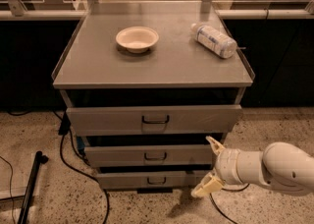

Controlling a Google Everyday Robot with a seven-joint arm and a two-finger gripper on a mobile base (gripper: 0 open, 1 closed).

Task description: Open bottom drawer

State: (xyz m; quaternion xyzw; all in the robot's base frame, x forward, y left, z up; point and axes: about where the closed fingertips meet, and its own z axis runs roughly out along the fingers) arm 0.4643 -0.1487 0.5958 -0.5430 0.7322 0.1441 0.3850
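The bottom drawer [147, 179] is the lowest, narrowest grey front of the cabinet, with a small dark handle [156, 180] at its centre. It sits nearly flush, in line below the two fronts above. My gripper [208, 166] reaches in from the lower right on a white arm. Its two cream fingers are spread wide apart, one [214, 144] by the right end of the middle drawer, the other [203, 187] by the right end of the bottom drawer. It holds nothing and is well right of the handle.
The top drawer [154, 119] and middle drawer [152, 155] are shut, in line with the bottom one. On the cabinet top stand a cream bowl [137, 38] and a lying plastic bottle [213, 40]. Black cables [73, 161] and a dark pole [32, 183] lie on the floor at left.
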